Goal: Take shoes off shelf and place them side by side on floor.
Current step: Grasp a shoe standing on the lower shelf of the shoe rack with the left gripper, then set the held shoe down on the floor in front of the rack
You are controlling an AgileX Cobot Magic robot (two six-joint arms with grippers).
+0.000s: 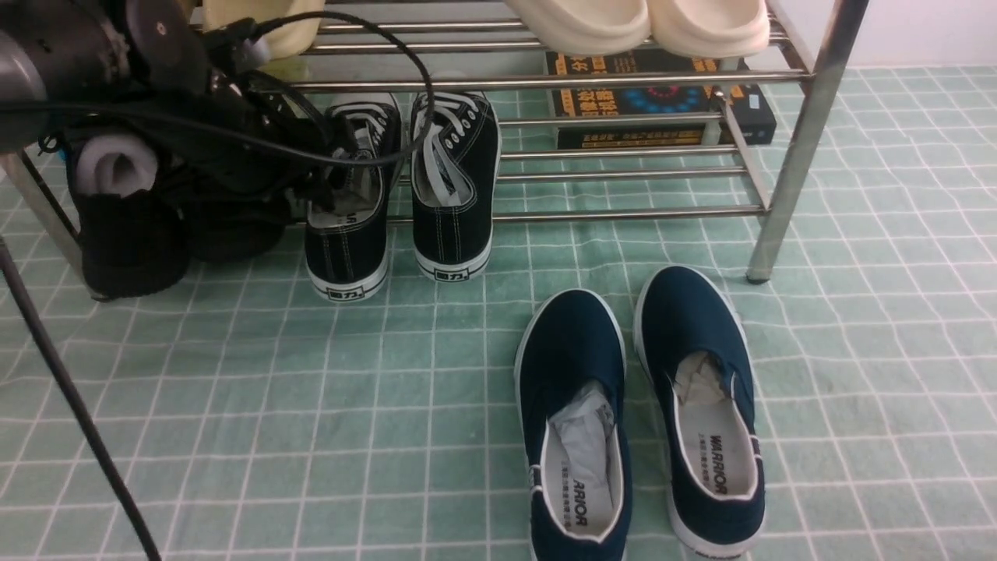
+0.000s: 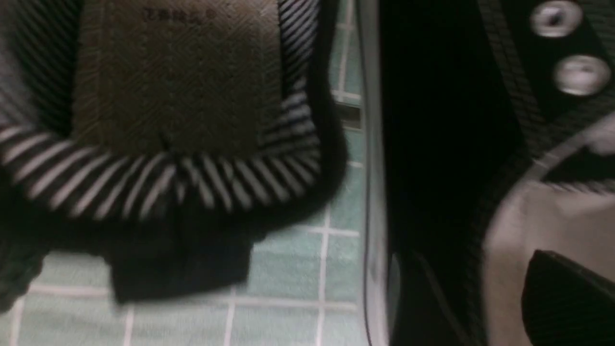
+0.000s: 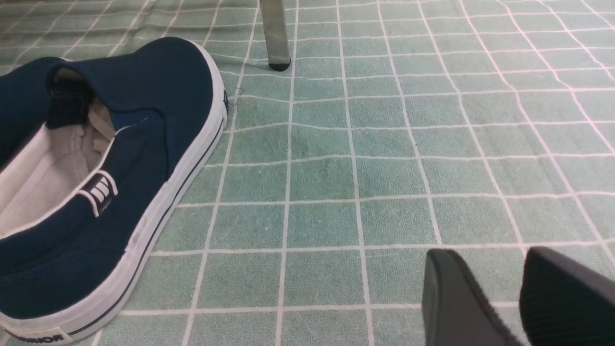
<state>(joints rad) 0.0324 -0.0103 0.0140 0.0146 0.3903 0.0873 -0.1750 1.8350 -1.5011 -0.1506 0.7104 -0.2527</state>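
Your black lace-up shoes (image 1: 456, 210) sit side by side on the lower tier of the shelf (image 1: 623, 212), at 11 o'clock in the front view. Their heels jut past the front bar over the floor (image 1: 311, 405). Your left hand (image 1: 331, 183) is at the mouth of the left shoe, one finger (image 2: 567, 298) over an insole. It is partly open; whether it is closing, cannot tell. Your right hand (image 3: 480, 262) is spread and holds nothing, low over the floor beside the navy slip-ons (image 1: 572, 366) at 5 o'clock.

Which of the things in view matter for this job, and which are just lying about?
Job: black lace-up sneakers, chrome shelf, green floor.
Lying about: navy slip-ons, bulky black shoes, cream slippers, dark printed box.
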